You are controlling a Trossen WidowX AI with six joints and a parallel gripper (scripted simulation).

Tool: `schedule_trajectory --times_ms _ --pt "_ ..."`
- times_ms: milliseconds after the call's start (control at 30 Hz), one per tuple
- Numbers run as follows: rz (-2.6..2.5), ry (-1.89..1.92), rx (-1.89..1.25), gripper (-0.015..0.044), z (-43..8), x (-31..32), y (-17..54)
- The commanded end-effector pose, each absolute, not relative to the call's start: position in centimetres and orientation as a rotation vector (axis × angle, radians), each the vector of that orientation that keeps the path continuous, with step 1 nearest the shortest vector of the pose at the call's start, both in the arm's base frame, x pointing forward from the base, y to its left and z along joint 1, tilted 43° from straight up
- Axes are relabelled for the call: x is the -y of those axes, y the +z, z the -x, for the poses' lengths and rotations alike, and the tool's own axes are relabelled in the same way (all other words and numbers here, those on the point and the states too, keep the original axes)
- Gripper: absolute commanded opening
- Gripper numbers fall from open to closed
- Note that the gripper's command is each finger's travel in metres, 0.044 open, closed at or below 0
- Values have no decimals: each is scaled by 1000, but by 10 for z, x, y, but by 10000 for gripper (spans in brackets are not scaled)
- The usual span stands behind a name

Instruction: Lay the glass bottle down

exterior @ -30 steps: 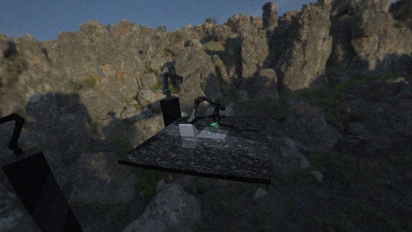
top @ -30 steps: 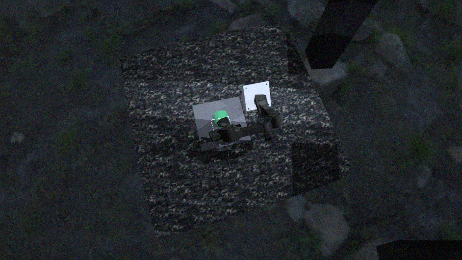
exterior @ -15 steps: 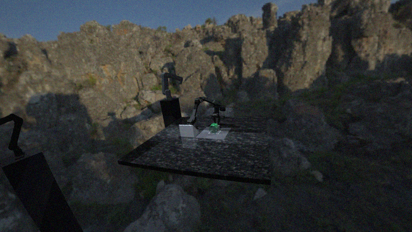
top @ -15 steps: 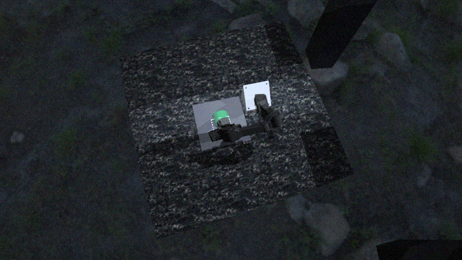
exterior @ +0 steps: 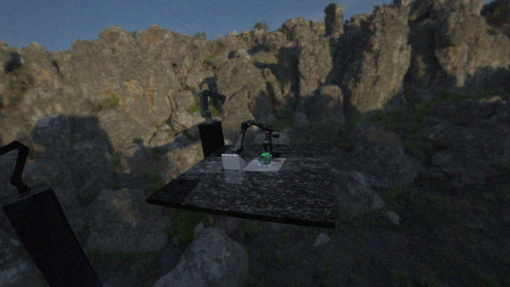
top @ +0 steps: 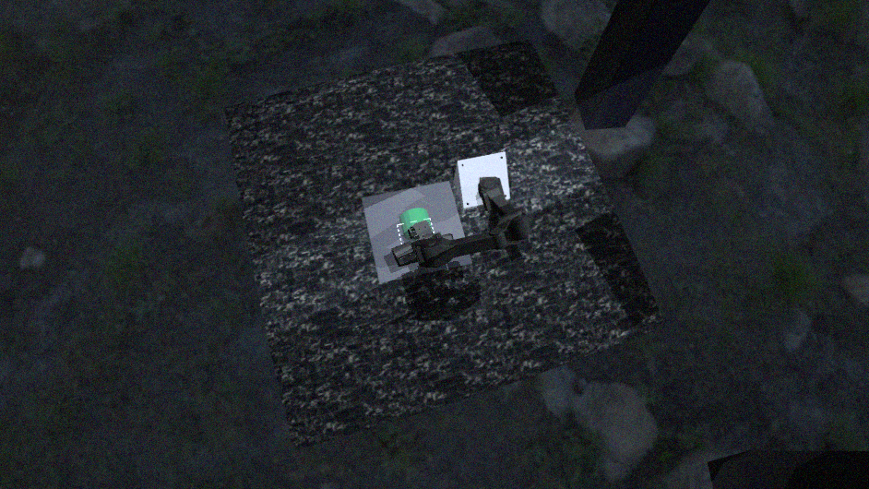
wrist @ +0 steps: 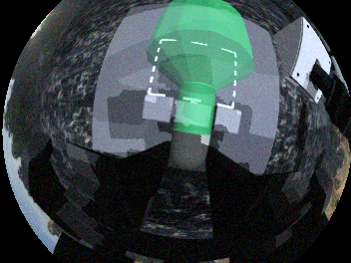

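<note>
The green glass bottle (top: 415, 216) (exterior: 264, 158) (wrist: 204, 30) lies roughly level, its neck toward me. My gripper (exterior: 266, 150) (wrist: 189, 149) is shut on the neck end. In the wrist view the neck passes between the two light prongs of the grey U-shaped rest (wrist: 158, 108). The body overlaps the dashed outline (top: 398, 225) (wrist: 168, 40) and reaches past its far edge in the picture. Whether the bottle touches the rest or the surface, or hangs slightly above, I cannot tell. My arm hides part of the neck and rest in the top view.
A grey mat (top: 379, 207) (wrist: 112, 65) lies under the rest and outline on a dark speckled table (top: 339, 340) (exterior: 270, 200). A white block (top: 473, 170) (exterior: 230, 161) (wrist: 311, 55) with dark corner dots stands beside the mat, at my arm's base. Dark pedestals stand off the table.
</note>
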State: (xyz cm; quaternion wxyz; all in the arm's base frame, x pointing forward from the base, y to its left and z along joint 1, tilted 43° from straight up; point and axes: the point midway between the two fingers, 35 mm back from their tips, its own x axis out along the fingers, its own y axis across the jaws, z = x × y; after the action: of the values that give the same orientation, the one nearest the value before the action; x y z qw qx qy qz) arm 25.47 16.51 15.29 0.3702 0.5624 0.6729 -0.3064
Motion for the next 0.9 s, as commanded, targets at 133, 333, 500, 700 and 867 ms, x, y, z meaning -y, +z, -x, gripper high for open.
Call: schedule_trajectory --times_ms 133,333,500,700,867 --pt "-1442 -786 -1726 128 -256 -164 150" --pt "-1444 -783 -1732 128 -256 -164 149" --pt "-1446 -779 -1738 128 -256 -164 148" --pt "-1447 -774 -1746 128 -256 -165 147" --pt "-1450 -765 -1759 128 -254 -169 150"
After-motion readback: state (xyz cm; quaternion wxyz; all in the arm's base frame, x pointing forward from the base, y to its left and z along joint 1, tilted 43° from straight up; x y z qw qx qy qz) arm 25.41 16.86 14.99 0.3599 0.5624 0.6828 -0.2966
